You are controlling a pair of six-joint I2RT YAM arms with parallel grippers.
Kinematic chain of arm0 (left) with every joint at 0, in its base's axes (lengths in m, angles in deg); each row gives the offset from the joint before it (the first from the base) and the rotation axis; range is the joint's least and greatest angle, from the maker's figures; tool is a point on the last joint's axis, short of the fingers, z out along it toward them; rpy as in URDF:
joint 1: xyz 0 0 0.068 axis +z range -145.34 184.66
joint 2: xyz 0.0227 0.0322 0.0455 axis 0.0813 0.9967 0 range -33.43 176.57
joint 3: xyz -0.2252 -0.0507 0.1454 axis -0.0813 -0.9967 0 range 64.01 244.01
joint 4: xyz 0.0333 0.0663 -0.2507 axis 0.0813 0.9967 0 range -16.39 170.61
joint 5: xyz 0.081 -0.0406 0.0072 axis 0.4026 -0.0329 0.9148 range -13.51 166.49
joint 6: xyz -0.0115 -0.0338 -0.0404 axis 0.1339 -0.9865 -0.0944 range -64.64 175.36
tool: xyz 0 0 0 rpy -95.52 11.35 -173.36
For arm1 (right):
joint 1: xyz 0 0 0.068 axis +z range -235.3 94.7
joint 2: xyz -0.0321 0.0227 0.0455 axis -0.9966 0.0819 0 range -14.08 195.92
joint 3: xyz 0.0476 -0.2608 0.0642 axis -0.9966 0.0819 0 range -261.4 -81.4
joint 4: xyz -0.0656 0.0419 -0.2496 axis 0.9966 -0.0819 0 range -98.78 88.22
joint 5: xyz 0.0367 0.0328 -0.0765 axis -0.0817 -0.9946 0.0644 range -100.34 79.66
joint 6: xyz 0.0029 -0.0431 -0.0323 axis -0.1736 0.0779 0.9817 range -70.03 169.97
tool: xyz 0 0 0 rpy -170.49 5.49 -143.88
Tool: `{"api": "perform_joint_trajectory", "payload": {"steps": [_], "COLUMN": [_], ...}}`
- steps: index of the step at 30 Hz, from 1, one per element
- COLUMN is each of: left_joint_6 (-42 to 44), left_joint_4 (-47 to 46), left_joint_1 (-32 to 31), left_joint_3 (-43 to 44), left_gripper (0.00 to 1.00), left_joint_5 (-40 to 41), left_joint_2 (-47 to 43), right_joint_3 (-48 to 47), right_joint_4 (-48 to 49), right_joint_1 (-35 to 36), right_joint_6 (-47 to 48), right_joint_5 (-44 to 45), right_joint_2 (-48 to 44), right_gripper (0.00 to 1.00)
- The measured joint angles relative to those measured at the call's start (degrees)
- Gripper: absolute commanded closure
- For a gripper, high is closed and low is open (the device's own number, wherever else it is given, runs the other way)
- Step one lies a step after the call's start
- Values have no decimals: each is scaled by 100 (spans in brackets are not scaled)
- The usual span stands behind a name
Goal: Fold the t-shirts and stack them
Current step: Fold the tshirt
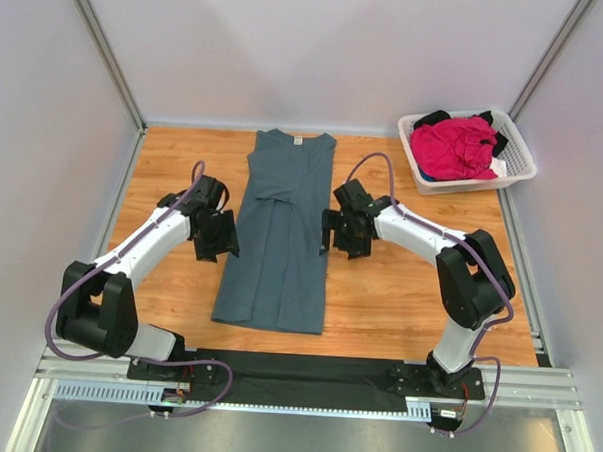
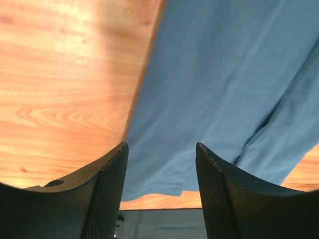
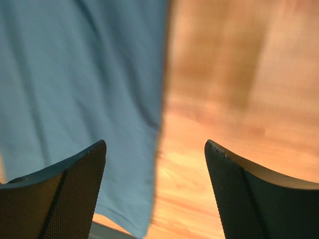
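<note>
Two grippers stand with fingers apart and nothing between them. Your left gripper (image 2: 160, 147) hangs over the left long edge of the slate blue-grey t-shirt (image 1: 279, 245), and your right gripper (image 3: 155, 144) hangs over its right long edge. The cloth lies directly beneath both, flat on the table (image 1: 398, 300) as a narrow strip with its side flaps overlapping down the middle. If you close on the top layer only, I judge the flap will peel open and undo the lengthwise fold. If one side lifts ahead of the other, the strip will likely skew. Come down too far outboard and you pinch bare wood. Well beyond your right gripper, the magenta-pink t-shirt (image 1: 453, 145) and black t-shirt (image 1: 431, 119) wait in the white basket (image 1: 519, 167).
</note>
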Motion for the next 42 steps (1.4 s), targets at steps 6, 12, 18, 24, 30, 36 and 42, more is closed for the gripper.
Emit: {"api": "perform_joint_trajectory", "payload": {"steps": [6, 12, 18, 24, 30, 36, 42], "left_joint_6": [-186, -417, -544, -616, -640, -640, -684], "left_joint_4": [-162, -238, -363, -560, -745, -892, -966], "left_joint_1": [76, 76, 76, 76, 76, 76, 76], "left_joint_3": [-763, -1091, -1241, -1460, -1574, -1602, -1744], "left_gripper": [40, 41, 44, 48, 52, 53, 53], "left_joint_5": [20, 127, 136, 127, 11, -122, -247], "left_joint_2": [-306, -310, -313, -210, -105, -90, -138], "right_joint_3": [251, 260, 260, 258, 256, 256, 295], "right_joint_4": [190, 490, 754, 844, 848, 859, 876], "right_joint_1": [155, 153, 164, 175, 175, 175, 175], "right_joint_6": [-243, -358, -476, -507, -522, -538, -568], "right_joint_5": [59, 61, -79, -81, -98, -105, -35], "right_joint_2": [-221, -192, -24, 264, 522, 555, 542], "right_gripper": [35, 46, 51, 67, 85, 100, 100]}}
